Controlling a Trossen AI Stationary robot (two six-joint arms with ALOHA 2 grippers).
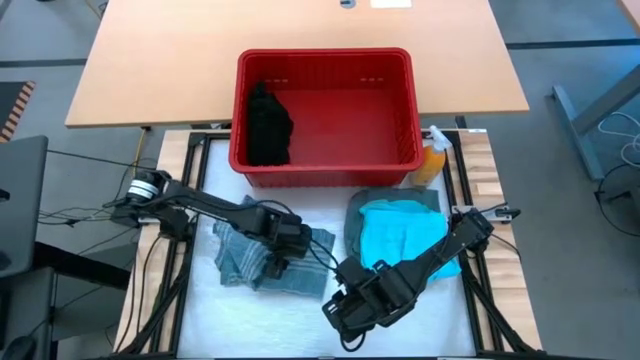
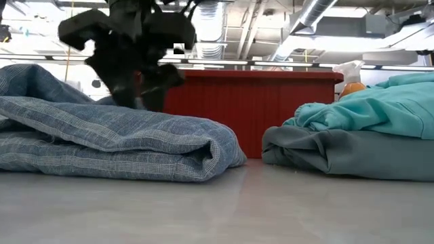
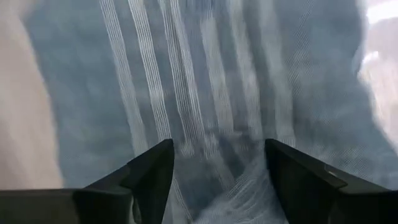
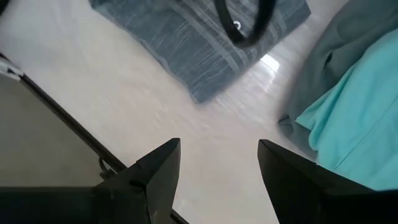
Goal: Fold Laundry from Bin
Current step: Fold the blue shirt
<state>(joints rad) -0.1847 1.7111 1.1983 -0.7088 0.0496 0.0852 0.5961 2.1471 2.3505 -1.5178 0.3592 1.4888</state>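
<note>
Poised over the folded blue-grey striped cloth at the table's left-centre: the left gripper, jaws spread apart with nothing between them, the striped weave filling its wrist view just beyond the fingertips. Judged a release, the cloth left lying as a thick, rounded bundle with its folded edge toward the low camera.

Parked at the front edge of the white table surface: the right gripper, jaws likewise apart and empty, hanging above bare tabletop between the striped cloth and the stack to its right, apparently kept clear so as not to drag either pile.

Stacked on the right: a bright teal soft garment laid on top of a dull grey-green garment, the two squared up as one pile, seemingly the place for finished pieces. Striped cloth well apart from this stack, a strip of bare table between them.

Behind both piles, the red rectangular plastic basket with slotted sides, almost emptied; only a crumpled black garment slumped against its left wall, likely the last piece awaiting folding. Tucked beside the basket's right front corner: an orange spray bottle, upright, out of the working area.
</note>
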